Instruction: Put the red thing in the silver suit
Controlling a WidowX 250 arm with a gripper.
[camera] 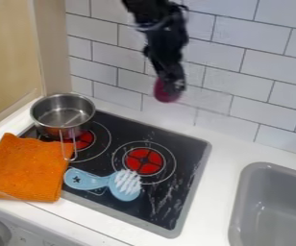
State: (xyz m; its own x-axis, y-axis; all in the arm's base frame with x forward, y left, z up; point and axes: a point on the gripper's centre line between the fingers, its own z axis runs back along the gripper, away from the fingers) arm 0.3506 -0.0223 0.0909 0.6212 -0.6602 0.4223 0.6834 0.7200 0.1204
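The black gripper [171,85] hangs at the upper middle of the camera view, in front of the white tiles and above the back edge of the stove. It is shut on a dark red, rounded thing [166,93], whose upper part is hidden by the gripper. A silver metal pot [63,114] with a wire handle stands upright on the stove's back left, left of the gripper and lower down. Part of the pot's inside bottom shows, with nothing seen on it.
A light blue brush [124,186] with white bristles lies on the black stove [176,168]. An orange cloth [23,169] lies at the left, by the pot. At the right is a grey sink [239,202]. A tiled wall [253,62] rises behind the counter.
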